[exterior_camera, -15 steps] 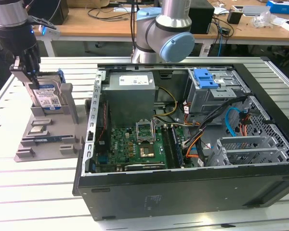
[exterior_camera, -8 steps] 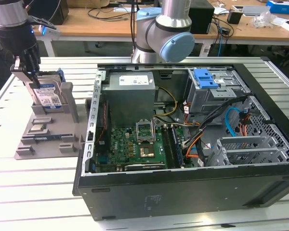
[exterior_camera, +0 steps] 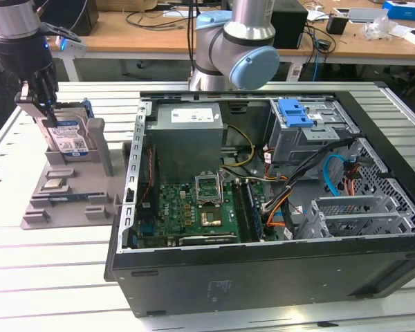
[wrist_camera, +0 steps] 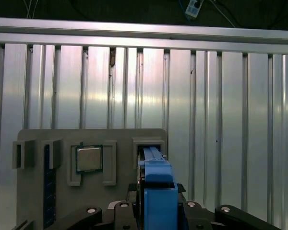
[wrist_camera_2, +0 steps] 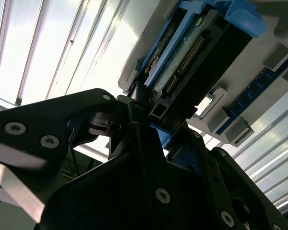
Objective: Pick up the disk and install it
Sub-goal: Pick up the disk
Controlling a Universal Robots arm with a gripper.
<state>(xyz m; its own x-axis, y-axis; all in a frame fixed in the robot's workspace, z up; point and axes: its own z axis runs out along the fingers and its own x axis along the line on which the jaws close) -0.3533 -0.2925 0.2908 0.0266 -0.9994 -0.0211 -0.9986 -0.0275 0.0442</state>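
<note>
1. The gripper (exterior_camera: pixel 47 111) is clenched on the top edge of the disk (exterior_camera: pixel 69 138), one finger on each face.
2. The disk stands upright in a slot of the grey holder (exterior_camera: pixel 62 197), at the exterior view's left.
3. Slatted table (exterior_camera: pixel 28 270) lies open around the holder. The open computer case (exterior_camera: pixel 263 277) sits just beside the holder.

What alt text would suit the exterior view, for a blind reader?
A robot arm's gripper is at the top of the disk, which stands upright in a grey holder on a metal table. To the exterior view's right lies an open computer case.
</note>
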